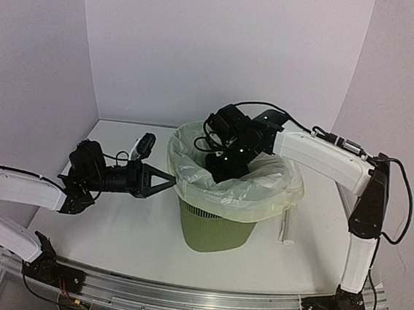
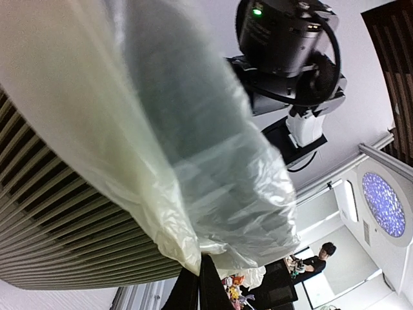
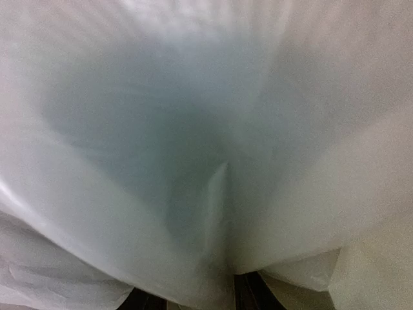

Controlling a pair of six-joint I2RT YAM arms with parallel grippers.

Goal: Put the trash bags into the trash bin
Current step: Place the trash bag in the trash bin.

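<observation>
Trash bag (image 2: 193, 161) edge pinched between left fingers (image 2: 211, 294).

Top view: looked down and forward from behind both arm bases across the table (image 1: 111, 241). Left wrist view: faced sideways, very close beside the bin (image 2: 51, 213) and bag (image 2: 193, 174). Right wrist view: sat nearly against the same bag, film filling it.

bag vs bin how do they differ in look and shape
The bag is pale, translucent, glossy film; the bin is olive-green slatted plastic. The bag is crinkled and slack; the bin stands rigid and upright. The bag's turned-over collar spreads wider than the bin. Both open upward, bag lining bin.
</observation>
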